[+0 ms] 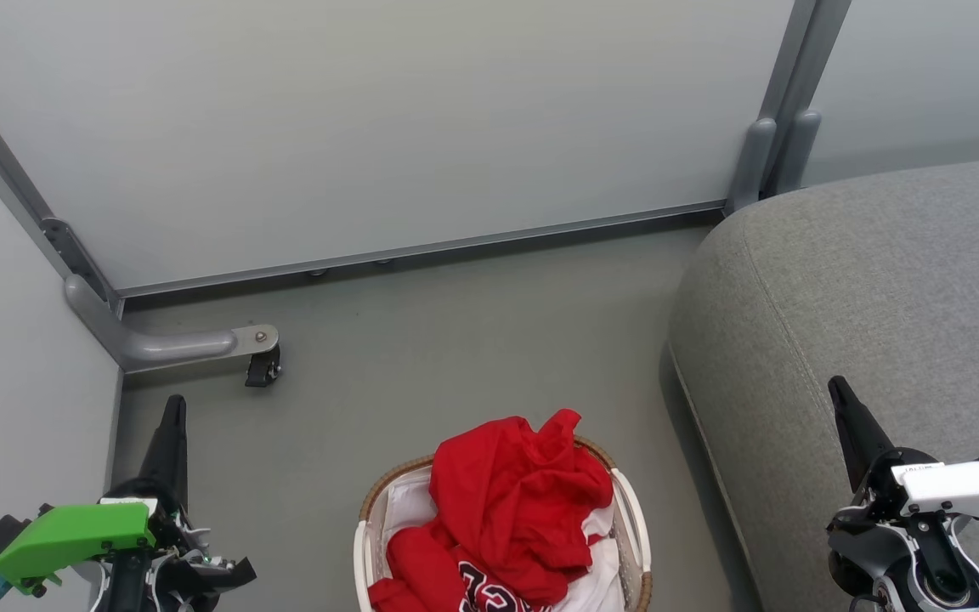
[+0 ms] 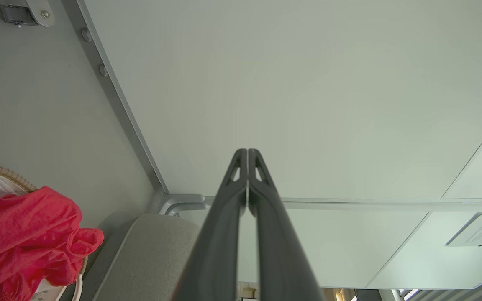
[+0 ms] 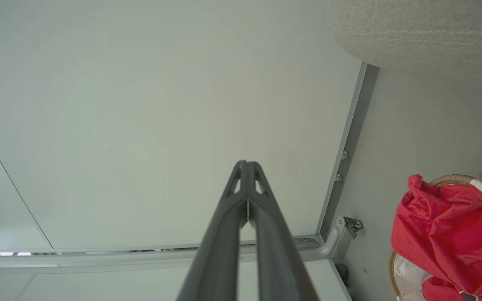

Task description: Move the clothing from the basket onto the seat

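Red clothing [image 1: 511,510] is heaped in the basket [image 1: 630,510] at the bottom middle of the head view; black-and-white lettering shows on one garment at the lower edge. The grey seat [image 1: 863,289] fills the right side, beside the basket. My left gripper [image 1: 173,406] stands shut at the lower left, well left of the basket, holding nothing. My right gripper [image 1: 838,389] is shut too, over the seat's front part. In the left wrist view the shut gripper [image 2: 247,151] points at the wall, clothing [image 2: 23,238] at lower left. The right wrist view has its shut gripper [image 3: 246,163] and clothing [image 3: 450,234].
Pale partition walls [image 1: 370,127] close off the back and left. A grey partition foot with a caster [image 1: 262,367] sits on the floor at left, ahead of my left gripper. Grey floor [image 1: 455,340] lies open between the basket and the back wall.
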You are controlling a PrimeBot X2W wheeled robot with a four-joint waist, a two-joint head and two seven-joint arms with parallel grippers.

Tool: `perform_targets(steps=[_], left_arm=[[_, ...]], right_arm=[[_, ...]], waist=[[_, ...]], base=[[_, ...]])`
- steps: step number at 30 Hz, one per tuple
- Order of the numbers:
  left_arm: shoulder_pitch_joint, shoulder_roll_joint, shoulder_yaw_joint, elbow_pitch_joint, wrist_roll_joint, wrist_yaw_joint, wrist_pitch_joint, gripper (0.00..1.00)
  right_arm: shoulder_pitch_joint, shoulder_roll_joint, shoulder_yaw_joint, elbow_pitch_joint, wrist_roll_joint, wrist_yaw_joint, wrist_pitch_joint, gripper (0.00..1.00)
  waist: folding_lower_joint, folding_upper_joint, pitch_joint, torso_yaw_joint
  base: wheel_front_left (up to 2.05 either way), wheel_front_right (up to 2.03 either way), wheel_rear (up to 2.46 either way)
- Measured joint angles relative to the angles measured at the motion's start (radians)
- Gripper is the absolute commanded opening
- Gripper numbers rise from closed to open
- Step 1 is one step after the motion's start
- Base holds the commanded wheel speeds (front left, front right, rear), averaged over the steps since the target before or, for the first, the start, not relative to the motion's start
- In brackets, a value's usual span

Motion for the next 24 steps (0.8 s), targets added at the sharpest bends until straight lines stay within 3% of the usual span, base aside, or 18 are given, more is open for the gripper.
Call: perform_targets(steps=[24], left_arm=[[0.000,0.000,0.000,0.000,0.000,0.000,0.000,0.00]], right_arm=[[0.000,0.000,0.000,0.000,0.000,0.000,0.000,0.00]], waist=[[0.0000,0.0000,0.000,0.000]], base=[[0.00,0.00,0.00]])
